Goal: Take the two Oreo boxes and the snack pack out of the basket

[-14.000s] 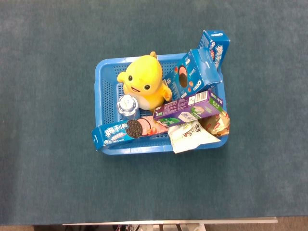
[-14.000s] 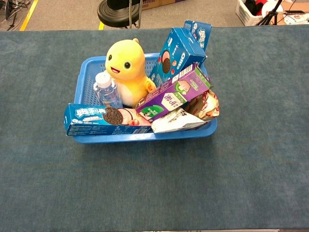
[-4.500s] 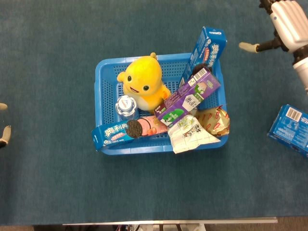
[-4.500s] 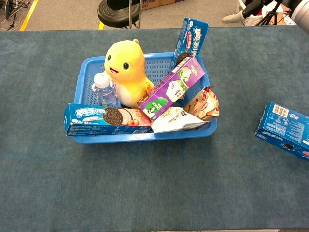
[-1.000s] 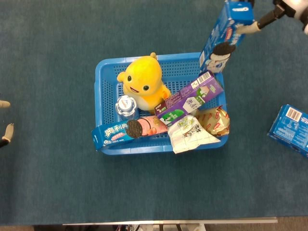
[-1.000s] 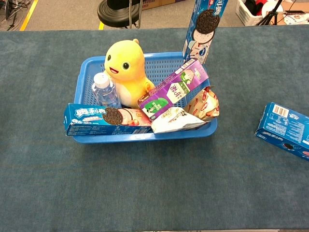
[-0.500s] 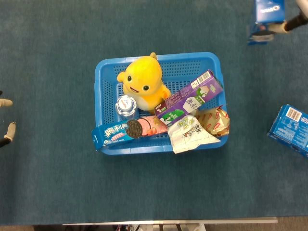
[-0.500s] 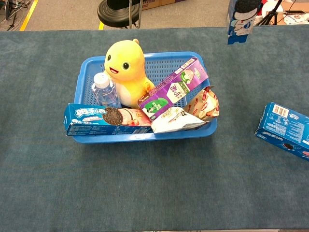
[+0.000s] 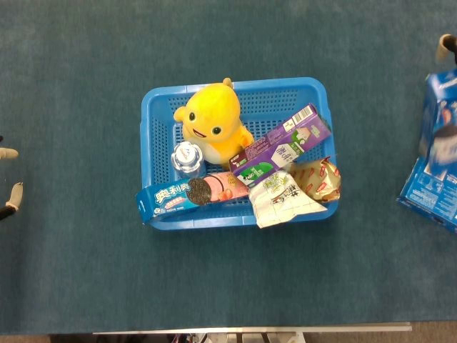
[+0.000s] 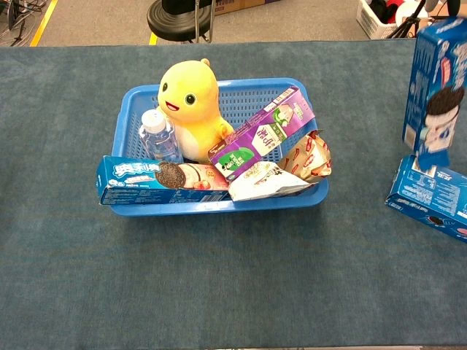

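Oreo box number two [image 10: 435, 87] hung upright, its long axis near vertical, at the far right edge of the counter [image 9: 78, 271], its lower end just above the first Oreo box [image 10: 430, 204], which lay flat there, well apart from the basket [image 9: 158, 100]. Only a scrap of my right hand [image 9: 446, 46] showed at the frame's edge in the head view. I could not see the fingers on the carton, but since the box stood clear of the counter I judged that hand to be gripping it near the top. My left hand [image 9: 7, 175] showed only as fingertips [image 9: 6, 152] at the far left, spread apart with nothing between them. With both boxes out, what mattered next was the snack pack [image 9: 282, 200]. The white pack sat in the basket's front right corner, lapping over the front rim and tucked under the end of the purple carton [image 9: 282, 146]. It lay to the left of my right hand and closer to my body, on the half of the basket that faced that hand. I judged the right hand the nearer one for it, once its box was set down.
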`<control>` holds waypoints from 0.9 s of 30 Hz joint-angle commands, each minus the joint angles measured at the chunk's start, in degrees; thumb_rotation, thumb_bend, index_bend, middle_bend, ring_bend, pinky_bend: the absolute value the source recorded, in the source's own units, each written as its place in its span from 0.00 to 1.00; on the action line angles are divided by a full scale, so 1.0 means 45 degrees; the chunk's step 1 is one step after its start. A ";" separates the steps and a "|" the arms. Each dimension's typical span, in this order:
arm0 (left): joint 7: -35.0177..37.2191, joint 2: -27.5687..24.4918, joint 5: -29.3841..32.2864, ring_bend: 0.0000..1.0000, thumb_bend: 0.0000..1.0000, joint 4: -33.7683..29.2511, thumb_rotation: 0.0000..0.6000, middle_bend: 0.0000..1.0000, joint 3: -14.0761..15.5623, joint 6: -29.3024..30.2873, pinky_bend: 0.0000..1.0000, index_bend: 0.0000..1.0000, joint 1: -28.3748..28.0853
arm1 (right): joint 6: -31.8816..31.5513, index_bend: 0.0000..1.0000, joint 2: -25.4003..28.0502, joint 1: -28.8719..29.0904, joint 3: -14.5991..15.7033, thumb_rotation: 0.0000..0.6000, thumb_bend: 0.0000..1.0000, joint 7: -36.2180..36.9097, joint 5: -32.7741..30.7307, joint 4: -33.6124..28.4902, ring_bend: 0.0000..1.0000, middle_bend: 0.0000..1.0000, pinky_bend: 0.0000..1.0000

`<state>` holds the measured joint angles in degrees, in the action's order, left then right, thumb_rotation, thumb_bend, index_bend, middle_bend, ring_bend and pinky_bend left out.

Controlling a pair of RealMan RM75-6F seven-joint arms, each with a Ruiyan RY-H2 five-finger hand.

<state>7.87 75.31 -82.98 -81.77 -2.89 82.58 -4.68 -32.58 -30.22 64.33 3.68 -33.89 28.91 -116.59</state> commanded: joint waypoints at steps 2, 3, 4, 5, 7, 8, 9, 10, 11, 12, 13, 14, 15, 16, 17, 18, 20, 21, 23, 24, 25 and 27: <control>-0.0018 -0.0016 0.0005 0.11 0.34 -0.0032 1.00 0.19 -0.0009 0.0001 0.36 0.32 -0.0008 | -0.1530 0.00 -0.0233 0.1342 0.1397 1.00 0.00 -0.2043 -0.2239 -0.0871 0.10 0.02 0.35; -0.0021 -0.0022 0.0006 0.11 0.34 -0.0042 1.00 0.19 -0.0009 0.0001 0.36 0.32 -0.0009 | -0.1824 0.00 -0.0329 0.1364 0.1386 1.00 0.00 -0.2131 -0.2310 -0.0943 0.09 0.01 0.34; -0.0022 -0.0025 0.0007 0.11 0.34 -0.0049 1.00 0.19 -0.0010 0.0002 0.36 0.32 -0.0009 | -0.2099 0.00 -0.0417 0.1332 0.1304 1.00 0.00 -0.2117 -0.2257 -0.0994 0.07 0.00 0.32; -0.0022 -0.0028 0.0011 0.11 0.34 -0.0055 1.00 0.19 -0.0013 0.0009 0.36 0.32 -0.0007 | -0.2339 0.00 -0.0500 0.1248 0.1225 1.00 0.00 -0.2064 -0.2142 -0.1027 0.06 0.00 0.30; -0.0013 -0.0035 0.0018 0.11 0.34 -0.0070 1.00 0.19 -0.0019 0.0030 0.36 0.32 0.0003 | -0.2900 0.00 -0.0747 0.0896 0.0889 1.00 0.00 -0.1756 -0.1376 -0.1024 0.04 0.00 0.28; -0.0009 -0.0037 0.0023 0.11 0.34 -0.0073 1.00 0.19 -0.0021 0.0039 0.36 0.32 0.0008 | -0.3211 0.00 -0.0956 0.0540 0.0620 1.00 0.00 -0.1411 -0.0517 -0.0934 0.03 0.01 0.27; -0.0009 -0.0038 0.0026 0.11 0.34 -0.0073 1.00 0.19 -0.0020 0.0040 0.36 0.32 0.0010 | -0.3446 0.00 -0.1152 0.0196 0.0388 1.00 0.00 -0.1040 0.0330 -0.0824 0.03 0.02 0.27; -0.0007 -0.0038 0.0029 0.11 0.34 -0.0072 1.00 0.19 -0.0015 0.0039 0.36 0.32 0.0014 | -0.3769 0.00 -0.1434 -0.0314 0.0089 1.00 0.00 -0.0445 0.1566 -0.0640 0.03 0.04 0.26; -0.0004 -0.0037 0.0032 0.11 0.34 -0.0067 1.00 0.19 -0.0011 0.0036 0.36 0.32 0.0017 | -0.3994 0.02 -0.1645 -0.0696 -0.0112 1.00 0.00 0.0041 0.2492 -0.0502 0.03 0.07 0.25; 0.0003 -0.0035 0.0040 0.11 0.34 -0.0059 1.00 0.19 -0.0009 0.0032 0.36 0.32 0.0020 | -0.4220 0.04 -0.1865 -0.1058 -0.0314 1.00 0.00 0.0561 0.3418 -0.0364 0.04 0.09 0.25; 0.0023 -0.0031 0.0054 0.11 0.34 -0.0047 1.00 0.19 -0.0010 0.0027 0.36 0.32 0.0024 | -0.4489 0.07 -0.2157 -0.1522 -0.0520 1.00 0.00 0.1254 0.4663 -0.0126 0.05 0.11 0.25; 0.0036 -0.0027 0.0064 0.11 0.34 -0.0037 1.00 0.19 -0.0012 0.0022 0.36 0.32 0.0026 | -0.4590 0.10 -0.2289 -0.1720 -0.0599 1.00 0.00 0.1573 0.5256 -0.0009 0.07 0.14 0.25; 0.0058 -0.0019 0.0078 0.11 0.34 -0.0016 1.00 0.19 -0.0013 0.0013 0.36 0.32 0.0029 | -0.4780 0.12 -0.2585 -0.2058 -0.0731 1.00 0.00 0.2158 0.6527 0.0223 0.08 0.15 0.25; 0.0076 -0.0010 0.0086 0.11 0.34 0.0008 1.00 0.19 -0.0012 0.0011 0.36 0.32 0.0033 | -0.4909 0.13 -0.2854 -0.2337 -0.0765 1.00 0.00 0.2625 0.7706 0.0487 0.09 0.16 0.25; 0.0092 -0.0003 0.0090 0.11 0.34 0.0026 1.00 0.19 -0.0012 0.0009 0.36 0.32 0.0035 | -0.4985 0.14 -0.3047 -0.2499 -0.0769 1.00 0.00 0.2914 0.8499 0.0671 0.10 0.16 0.25; 0.0105 0.0005 0.0095 0.11 0.34 0.0042 1.00 0.19 -0.0009 0.0003 0.36 0.32 0.0037 | -0.5052 0.14 -0.3230 -0.2630 -0.0760 1.00 0.00 0.3151 0.9216 0.0866 0.10 0.17 0.25; 0.0116 0.0024 0.0102 0.11 0.34 0.0079 1.00 0.19 -0.0002 -0.0009 0.36 0.32 0.0040 | -0.5150 0.15 -0.3670 -0.2832 -0.0668 1.00 0.00 0.3515 1.0816 0.1341 0.10 0.17 0.25; 0.0119 0.0030 0.0108 0.11 0.34 0.0092 1.00 0.19 0.0000 -0.0019 0.36 0.32 0.0039 | -0.5196 0.15 -0.3827 -0.2908 -0.0635 1.00 0.00 0.3701 1.1345 0.1533 0.10 0.18 0.25; 0.0117 0.0043 0.0117 0.11 0.34 0.0111 1.00 0.19 0.0002 -0.0039 0.36 0.32 0.0034 | -0.5203 0.15 -0.4147 -0.2994 -0.0524 1.00 0.00 0.4092 1.2415 0.1843 0.10 0.18 0.25; 0.0115 0.0054 0.0122 0.11 0.34 0.0123 1.00 0.19 -0.0003 -0.0052 0.36 0.32 0.0026 | -0.5200 0.15 -0.4358 -0.3035 -0.0432 1.00 0.00 0.4384 1.3082 0.2037 0.11 0.18 0.25; 0.0115 0.0058 0.0122 0.11 0.34 0.0126 1.00 0.19 -0.0008 -0.0060 0.36 0.32 0.0017 | -0.5232 0.15 -0.4511 -0.3071 -0.0364 1.00 0.00 0.4588 1.3546 0.2211 0.11 0.19 0.25; 0.0105 0.0060 0.0110 0.11 0.34 0.0124 1.00 0.19 -0.0009 -0.0071 0.36 0.32 0.0003 | -0.5451 0.15 -0.4888 -0.3182 -0.0184 1.00 0.00 0.5021 1.4640 0.2667 0.11 0.19 0.25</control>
<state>8.35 75.58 -82.48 -81.21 -2.94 82.27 -4.66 -54.81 -47.50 52.87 2.28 -17.08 86.02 -109.38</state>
